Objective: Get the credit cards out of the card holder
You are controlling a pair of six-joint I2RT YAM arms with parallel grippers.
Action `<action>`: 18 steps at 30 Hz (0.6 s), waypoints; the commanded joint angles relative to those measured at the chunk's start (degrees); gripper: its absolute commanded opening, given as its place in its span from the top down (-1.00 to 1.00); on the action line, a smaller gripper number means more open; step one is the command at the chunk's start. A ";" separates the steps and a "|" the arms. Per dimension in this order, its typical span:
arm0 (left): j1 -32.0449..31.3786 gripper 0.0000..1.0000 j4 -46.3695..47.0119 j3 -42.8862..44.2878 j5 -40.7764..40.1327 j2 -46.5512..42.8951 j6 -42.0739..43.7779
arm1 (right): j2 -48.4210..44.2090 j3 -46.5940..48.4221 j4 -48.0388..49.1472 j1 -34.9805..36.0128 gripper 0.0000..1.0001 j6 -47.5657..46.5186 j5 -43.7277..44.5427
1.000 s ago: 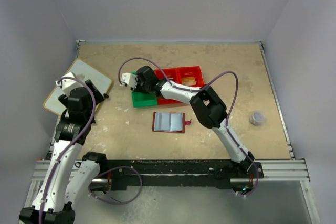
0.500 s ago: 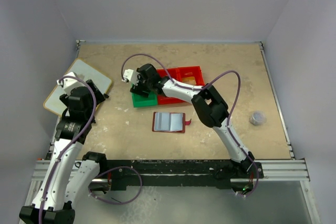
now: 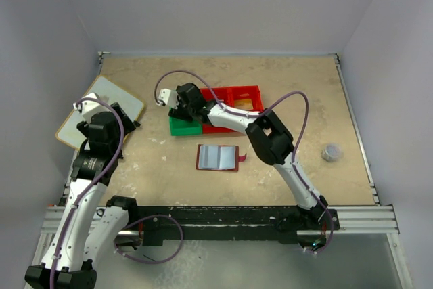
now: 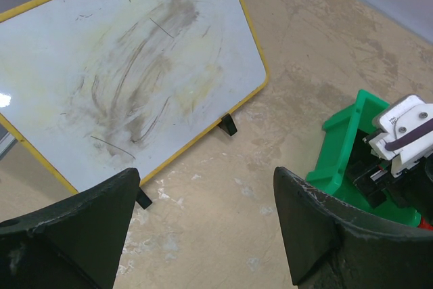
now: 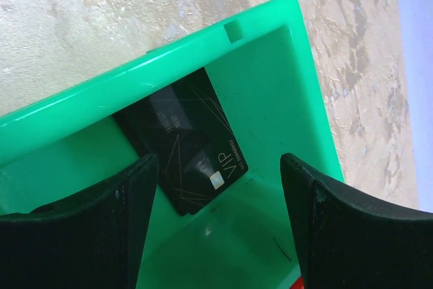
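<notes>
one black card is lying in the green bin under the spread right tool. at 9 o'clock the left tool is gaping.

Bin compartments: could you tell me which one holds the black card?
The green compartment, below the right gripper, holds the black card; the other compartments are red.

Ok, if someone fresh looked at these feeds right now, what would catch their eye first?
The bright green bin compartment at the far middle of the table, with a black card lying in it under the open right claw. Next, the maroon card holder spread open at the centre, and the smudged white board on the left by the open left claw.
</notes>
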 commanded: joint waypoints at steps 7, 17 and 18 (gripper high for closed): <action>0.32 -0.55 1.19 0.14 -0.59 -0.41 0.93 | -1.59 -2.18 5.52 0.66 -0.48 -0.82 2.37; 0.28 -0.56 1.04 0.25 -2.09 -2.13 0.67 | -12.68 -8.38 13.91 0.66 -0.53 6.18 -3.38; 0.32 -0.56 1.07 0.25 -2.27 -2.34 0.68 | -14.56 -9.78 15.58 0.66 -0.54 7.08 -3.02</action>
